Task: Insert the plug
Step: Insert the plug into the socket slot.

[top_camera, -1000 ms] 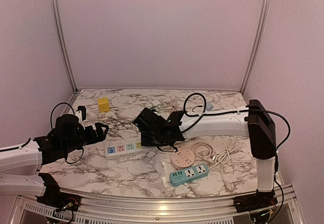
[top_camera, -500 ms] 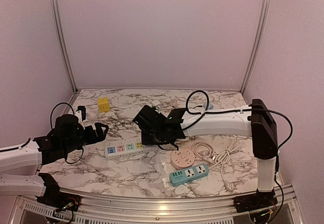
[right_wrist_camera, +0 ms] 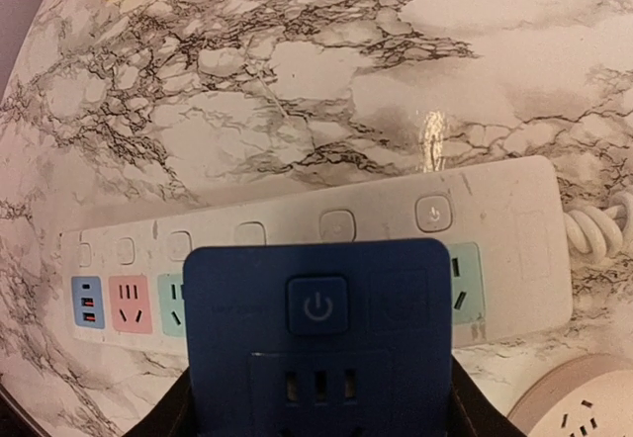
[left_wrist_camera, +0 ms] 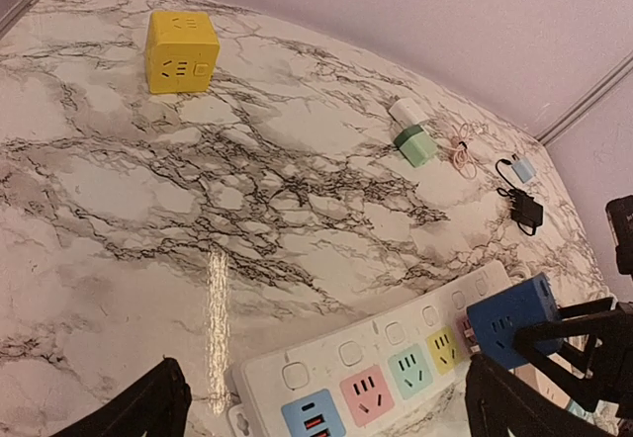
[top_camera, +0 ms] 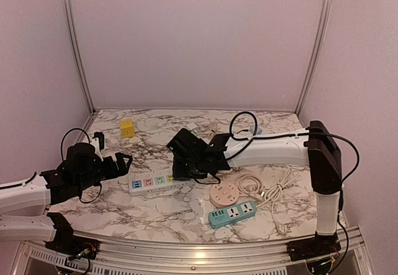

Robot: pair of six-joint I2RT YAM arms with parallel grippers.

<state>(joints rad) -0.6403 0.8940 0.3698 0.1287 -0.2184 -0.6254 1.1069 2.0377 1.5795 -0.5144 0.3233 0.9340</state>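
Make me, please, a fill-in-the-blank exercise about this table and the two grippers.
1. The cube in the right gripper is ____ in colour.
2. The left gripper stands open and holds ____.
3. On the white power strip, the socket between the blue one and the green one is ____.
Missing words: blue; nothing; pink.

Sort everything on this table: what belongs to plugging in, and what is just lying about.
For the job: blue plug cube, held in the right gripper; white power strip.

Lying about: yellow cube, green charger, round pink socket, teal power strip, coiled white cable.
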